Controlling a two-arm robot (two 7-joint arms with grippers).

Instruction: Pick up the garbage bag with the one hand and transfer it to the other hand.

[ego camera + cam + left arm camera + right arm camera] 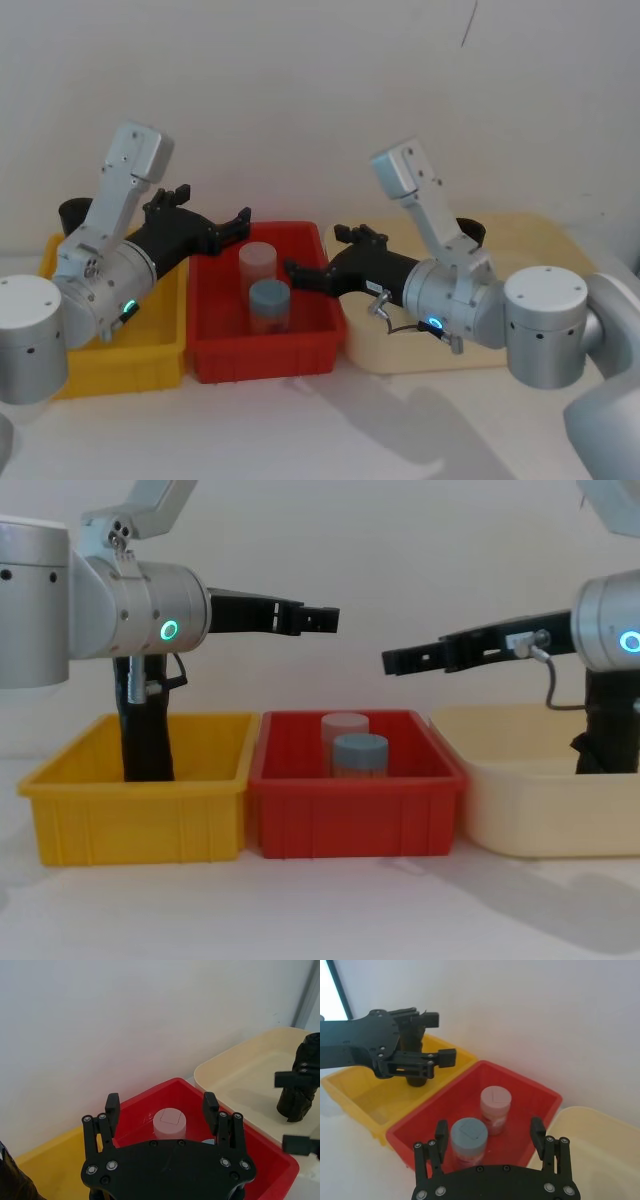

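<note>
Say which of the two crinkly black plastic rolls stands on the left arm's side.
The upright black plastic roll in the yellow plastic bin, left of the red bin; its twin stands in the cream tray on the right.

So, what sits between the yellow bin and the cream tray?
The red bin, holding a pale-capped jar and a blue-capped jar; the chest view shows it plainly.

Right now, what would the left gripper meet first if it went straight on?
Nothing close, it seems: the left gripper points over the red bin, above the jars, and the right gripper sits lower and aside. The wall behind would likely come first, though depth is unclear.
</note>
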